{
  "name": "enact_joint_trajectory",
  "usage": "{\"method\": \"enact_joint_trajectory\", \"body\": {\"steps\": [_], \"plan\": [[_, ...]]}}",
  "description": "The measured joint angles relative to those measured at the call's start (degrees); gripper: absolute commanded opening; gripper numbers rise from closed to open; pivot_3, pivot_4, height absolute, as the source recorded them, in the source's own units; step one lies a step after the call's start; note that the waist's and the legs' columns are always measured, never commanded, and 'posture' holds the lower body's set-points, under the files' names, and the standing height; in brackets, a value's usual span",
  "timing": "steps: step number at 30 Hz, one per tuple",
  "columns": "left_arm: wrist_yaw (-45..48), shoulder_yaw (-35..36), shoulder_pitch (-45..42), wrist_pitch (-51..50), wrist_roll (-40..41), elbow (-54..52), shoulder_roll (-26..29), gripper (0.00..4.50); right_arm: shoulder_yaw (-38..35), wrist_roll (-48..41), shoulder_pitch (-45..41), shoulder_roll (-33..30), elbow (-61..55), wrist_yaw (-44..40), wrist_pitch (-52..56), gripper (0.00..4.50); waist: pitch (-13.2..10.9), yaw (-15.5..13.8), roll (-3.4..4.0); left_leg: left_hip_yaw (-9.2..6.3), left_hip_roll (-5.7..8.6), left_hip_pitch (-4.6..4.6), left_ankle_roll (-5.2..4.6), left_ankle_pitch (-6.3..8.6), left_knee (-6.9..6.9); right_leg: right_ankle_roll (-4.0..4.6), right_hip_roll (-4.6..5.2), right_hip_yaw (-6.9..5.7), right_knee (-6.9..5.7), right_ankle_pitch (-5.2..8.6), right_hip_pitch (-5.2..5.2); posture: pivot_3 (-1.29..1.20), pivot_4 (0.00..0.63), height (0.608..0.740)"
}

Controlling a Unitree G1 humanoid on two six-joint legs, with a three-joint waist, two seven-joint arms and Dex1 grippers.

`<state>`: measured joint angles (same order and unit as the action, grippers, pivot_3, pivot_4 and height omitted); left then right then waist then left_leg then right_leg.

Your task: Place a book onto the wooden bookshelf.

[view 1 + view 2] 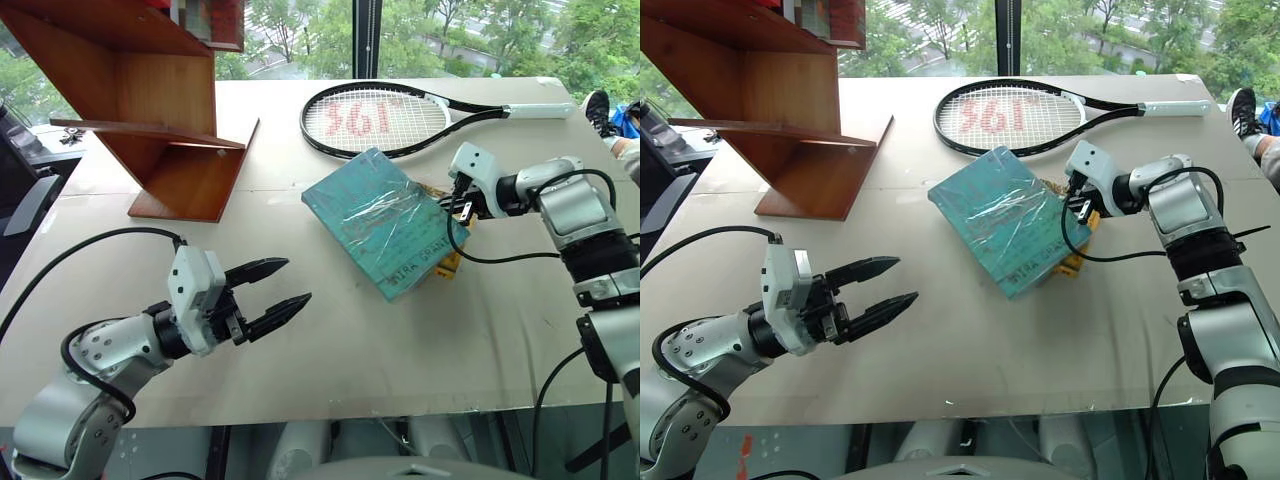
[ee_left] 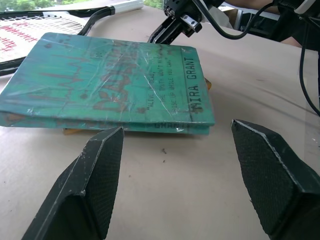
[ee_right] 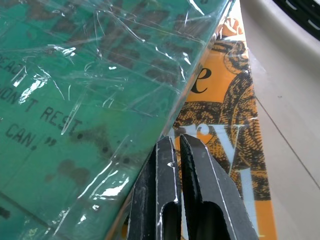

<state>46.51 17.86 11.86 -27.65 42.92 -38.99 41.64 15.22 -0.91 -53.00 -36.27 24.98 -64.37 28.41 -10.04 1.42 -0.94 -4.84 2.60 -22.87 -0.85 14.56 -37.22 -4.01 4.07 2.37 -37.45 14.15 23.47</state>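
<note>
Book (image 1: 385, 222), teal and plastic-wrapped, lies mid-table atop a yellow book (image 3: 227, 135), right of the wooden bookshelf (image 1: 150, 110) at the far left. The right gripper (image 3: 176, 145), fingers clenched together and empty, noses at the book's right edge, seemingly to pry or nudge it. The left gripper (image 1: 275, 295) hovers near-left, released wide. Next likely: open the right gripper and back it away to the right, without dragging the yellow book.
</note>
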Motion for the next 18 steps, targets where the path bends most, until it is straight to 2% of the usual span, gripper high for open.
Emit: {"method": "enact_joint_trajectory", "body": {"steps": [3, 6, 9, 10, 11, 14, 16, 18], "plan": [[-3.29, -0.23, 0.33, -2.75, 1.28, 0.17, -1.53, 3.51, -5.13, -2.40, 5.48, -2.33, -5.66, 1.47, -1.72, 0.03, 0.00, -0.77, 0.00, -0.02, 0.00, -0.05, 0.00, 0.00, -0.01, 0.00, 0.02, -0.02, 0.05, 0.00, 0.01, 0.00, 0.150, 0.740], [-5.91, -0.61, 0.25, -6.09, 3.60, 0.61, -2.54, 3.51, -14.07, -7.96, 14.49, -6.93, -14.58, -0.04, -5.14, 0.86, 0.01, -1.49, -0.02, -0.07, 0.01, -0.12, -0.05, 0.03, -0.06, -0.01, 0.04, -0.07, 0.10, 0.00, 0.00, 0.00, 0.150, 0.740], [-9.34, -0.91, -1.64, -11.71, 7.21, 3.40, -2.67, 3.51, -26.03, -17.98, 28.91, -9.56, -24.75, -5.06, -6.66, 2.36, 0.02, -2.16, -0.02, -0.06, -0.03, -0.05, -0.23, 0.13, -0.07, -0.01, 0.00, -0.06, 0.05, 0.00, -0.04, 0.00, 0.150, 0.740], [-10.94, -1.09, -3.00, -14.47, 9.23, 4.89, -2.68, 3.51, -28.87, -20.21, 32.74, -9.69, -26.59, -6.09, -7.31, 2.62, 0.01, -2.14, -0.02, -0.04, -0.01, -0.01, -0.25, 0.14, -0.11, -0.01, 0.01, -0.04, -0.10, 0.00, -0.05, 0.00, 0.150, 0.740], [-12.05, -1.02, -3.66, -16.13, 10.52, 5.96, -2.67, 3.51, -30.26, -21.59, 34.78, -9.69, -27.42, -6.80, -7.54, 3.22, 0.02, -1.93, -0.02, -0.01, -0.01, 0.05, -0.26, 0.15, -0.16, -0.02, 0.00, 0.00, -0.19, 0.00, -0.06, 0.00, 0.150, 0.740], [-18.16, -1.44, -10.24, -25.39, 18.23, 11.97, -3.40, 3.51, -36.03, -27.01, 42.16, -11.58, -31.57, -9.87, -7.92, 4.43, 0.02, -1.35, 0.01, 0.00, 0.00, 0.48, -0.28, 0.14, -0.22, -0.02, -0.03, 0.02, -0.35, 0.00, -0.39, 0.00, 0.150, 0.740], [-21.24, -1.52, -13.18, -28.83, 21.89, 15.41, -4.92, 3.51, -38.15, -29.08, 43.58, -12.66, -33.02, -11.09, -8.26, 4.43, 0.01, -0.66, -0.01, 0.01, -0.02, 0.97, -0.29, 0.15, -0.18, -0.03, -0.04, 0.03, -0.29, 0.02, -0.92, 0.00, 0.150, 0.740], [-24.81, -1.70, -17.64, -32.69, 25.68, 20.50, -6.91, 3.51, -39.91, -30.81, 45.00, -13.83, -34.31, -11.78, -8.85, 4.43, 0.05, -0.39, -0.09, 0.00, -0.02, 1.08, -0.28, 0.15, -0.17, -0.04, -0.07, 0.01, -0.28, 0.03, -1.02, 0.00, 0.150, 0.740]]}}
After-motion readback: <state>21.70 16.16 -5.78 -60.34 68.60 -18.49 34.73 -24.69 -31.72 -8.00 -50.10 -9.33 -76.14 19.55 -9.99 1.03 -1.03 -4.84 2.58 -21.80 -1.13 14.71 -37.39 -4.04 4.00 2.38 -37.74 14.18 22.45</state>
